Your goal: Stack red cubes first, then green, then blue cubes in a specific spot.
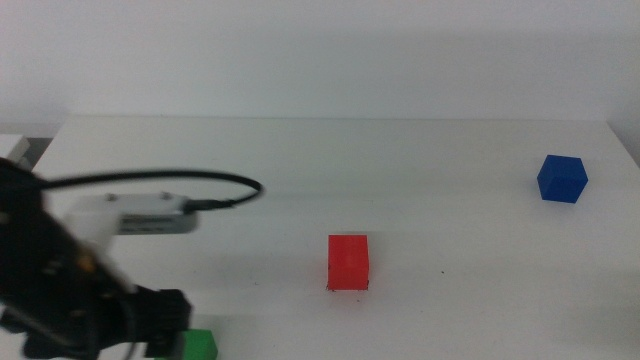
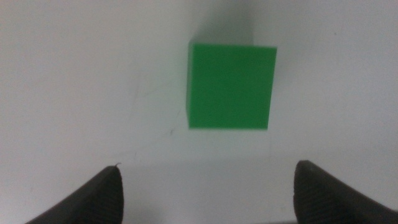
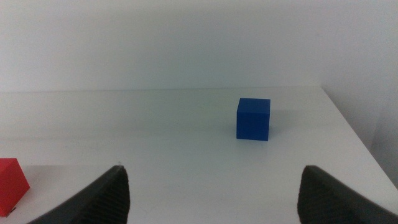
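The red cube (image 1: 348,262) rests near the table's middle, with tiny black tick marks of the spot (image 1: 327,289) at its base; its corner also shows in the right wrist view (image 3: 11,180). At the front left edge lies the green cube (image 1: 200,346), half cut off by the picture's edge. My left gripper (image 2: 208,167) hovers open just short of the green cube (image 2: 231,86), which lies beyond its jaws, not between them. The blue cube (image 1: 562,179) stands alone at the far right. My right gripper (image 3: 212,169) is open and well back from the blue cube (image 3: 253,118).
The left arm (image 1: 70,290) with its white camera block and black cable (image 1: 215,185) fills the front left corner. The table's right edge (image 3: 357,140) runs to the right of the blue cube. Bare white tabletop lies between the red and blue cubes.
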You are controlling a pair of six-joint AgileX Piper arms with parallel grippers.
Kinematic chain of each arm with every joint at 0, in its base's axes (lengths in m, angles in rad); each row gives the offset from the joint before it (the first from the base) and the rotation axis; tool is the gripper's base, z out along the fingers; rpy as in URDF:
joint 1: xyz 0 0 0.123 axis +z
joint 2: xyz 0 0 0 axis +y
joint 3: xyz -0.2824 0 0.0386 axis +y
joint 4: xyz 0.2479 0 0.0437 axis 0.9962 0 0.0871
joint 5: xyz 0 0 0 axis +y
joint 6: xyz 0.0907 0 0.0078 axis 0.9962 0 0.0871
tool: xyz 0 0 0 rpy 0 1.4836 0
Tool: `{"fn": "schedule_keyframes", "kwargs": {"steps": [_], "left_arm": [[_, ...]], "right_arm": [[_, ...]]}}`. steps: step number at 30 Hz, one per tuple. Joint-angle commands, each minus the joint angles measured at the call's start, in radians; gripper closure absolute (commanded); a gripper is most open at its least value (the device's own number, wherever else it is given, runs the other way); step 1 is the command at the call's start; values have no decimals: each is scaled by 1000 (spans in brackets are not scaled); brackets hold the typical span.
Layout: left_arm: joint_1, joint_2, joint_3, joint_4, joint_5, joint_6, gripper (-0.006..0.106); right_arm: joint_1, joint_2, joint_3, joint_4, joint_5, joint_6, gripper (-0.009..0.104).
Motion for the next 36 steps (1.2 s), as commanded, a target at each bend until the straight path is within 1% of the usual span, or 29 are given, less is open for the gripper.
{"fn": "schedule_keyframes", "kwargs": {"steps": [1,4,9,13,18,21,23,24,26,29,32,34,35,36], "left_arm": [[-59,41,4,75,-59,-76,7],[-87,95,4,134,-134,-107,7],[-87,202,4,139,-213,-99,7],[-91,278,8,88,-267,-92,7],[-91,318,47,69,-361,-83,7],[-91,323,74,60,-394,-94,11],[-91,325,81,58,-395,-95,17],[-91,325,83,56,-395,-95,23],[-91,327,84,52,-384,-102,39],[-91,327,84,37,-373,-103,68],[-91,307,64,8,-352,-103,88],[-103,291,-2,-1,-274,-103,97],[-118,289,-58,16,-220,-114,101],[-135,293,-125,49,-175,-140,102]], "right_arm": [[-2,-5,3,-5,-9,-7,2],[-2,-5,3,-5,-9,-7,2],[-2,-5,3,-5,-9,-7,2],[-2,-5,3,-5,-9,-7,2],[-2,-5,3,-5,-9,-7,2],[-2,-5,3,-5,-9,-7,2],[-2,-5,3,-5,-9,-7,2],[-2,-5,3,-5,-9,-7,2],[-2,-5,3,-5,-9,-7,2],[-2,-5,3,-5,-9,-7,2],[-2,-5,3,-5,-9,-7,2],[-2,-5,3,-5,-9,-7,2],[-2,-5,3,-5,-9,-7,2],[-2,-5,3,-5,-9,-7,2]]}}
